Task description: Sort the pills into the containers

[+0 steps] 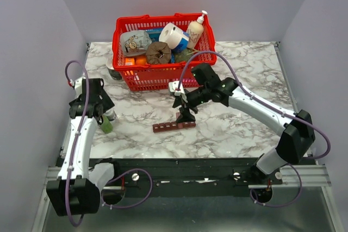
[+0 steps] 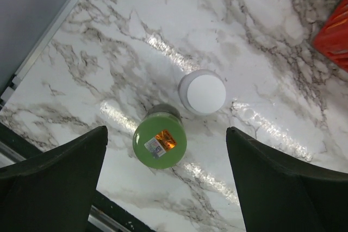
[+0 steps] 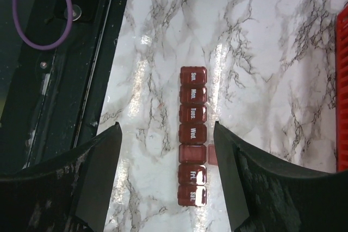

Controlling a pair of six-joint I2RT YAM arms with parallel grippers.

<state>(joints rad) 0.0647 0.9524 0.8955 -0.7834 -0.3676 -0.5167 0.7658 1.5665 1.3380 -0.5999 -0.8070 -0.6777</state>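
1. My right end effector point(image 3: 167, 129), released, hovers well above the pill organizer point(image 3: 193, 134) at frame centre on the tabletop point(image 3: 261, 52); one lid looks open.
2. My left end effector point(image 2: 167, 134), released, hovers over the green bottle point(image 2: 160, 143), lower centre.
3. Pill pickup seems next: grasp that bottle squarely.

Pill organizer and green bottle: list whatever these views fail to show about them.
- Pill organizer, right wrist view: fifth compartment shows no day label; its contents are too dark to tell.
- Green bottle, left wrist view: sticker print too small; seen end-on, contents hidden.
- Top view: left gripper partly covers the bottle.
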